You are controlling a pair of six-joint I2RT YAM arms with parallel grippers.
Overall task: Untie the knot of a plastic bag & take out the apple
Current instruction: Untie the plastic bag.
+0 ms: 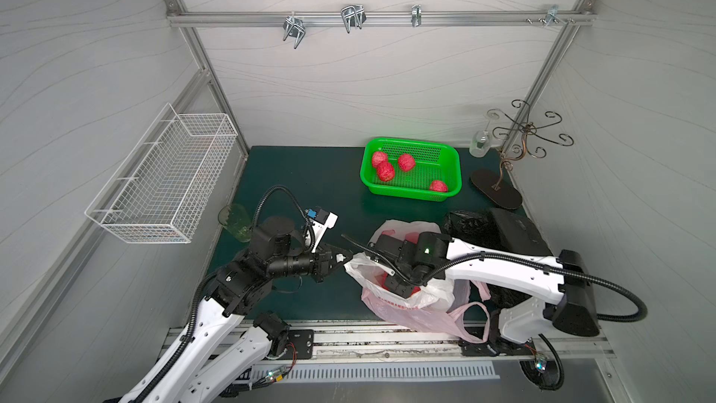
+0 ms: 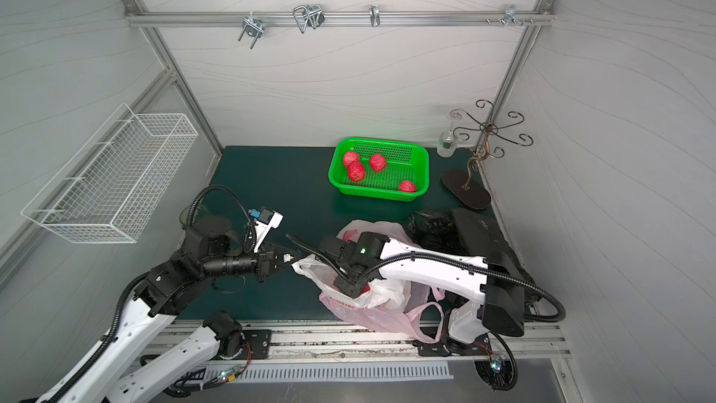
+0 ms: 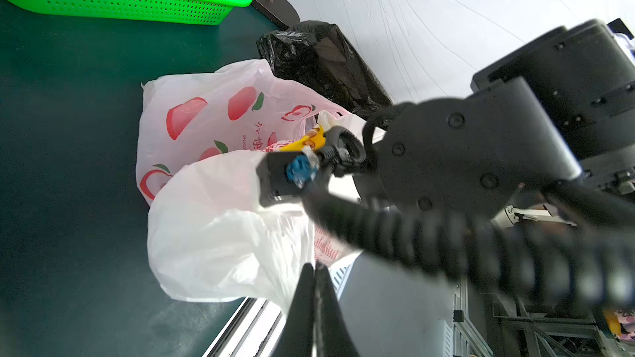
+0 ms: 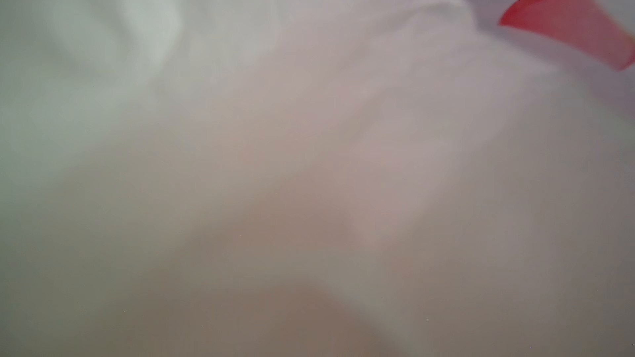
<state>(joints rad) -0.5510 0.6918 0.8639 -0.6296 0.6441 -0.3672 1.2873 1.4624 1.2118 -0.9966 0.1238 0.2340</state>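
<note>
- Green basket (image 1: 403, 192) holding four red apples (image 1: 386, 171) sits at 1 o'clock on the tabletop (image 1: 310, 180); black bag (image 1: 465, 222) at 3.
- Plastic bag (image 1: 422, 296) slumps at 5 o'clock, mouth open.
- Left gripper (image 1: 346, 258) reaches across, fingers (image 3: 302, 297) pinched on its rim.
- Right gripper (image 1: 401, 286) dips inside; fingers hidden, spread unclear.

Your plastic bag (image 3: 213, 228) is milky white, printed with red-pink apple shapes, small green leaves and red lettering, and the bench (image 1: 302, 180) under it is dark green. The basket (image 1: 403, 192) is bright green, perforated with rows of small holes, and the 4 apples (image 1: 386, 171) in it are red with a netted texture. You also have a glossy black bag (image 3: 319, 60), a white wire basket (image 1: 162, 180) in a square grid, and pale grey walls (image 1: 368, 83) with thin wavy lines.
</note>
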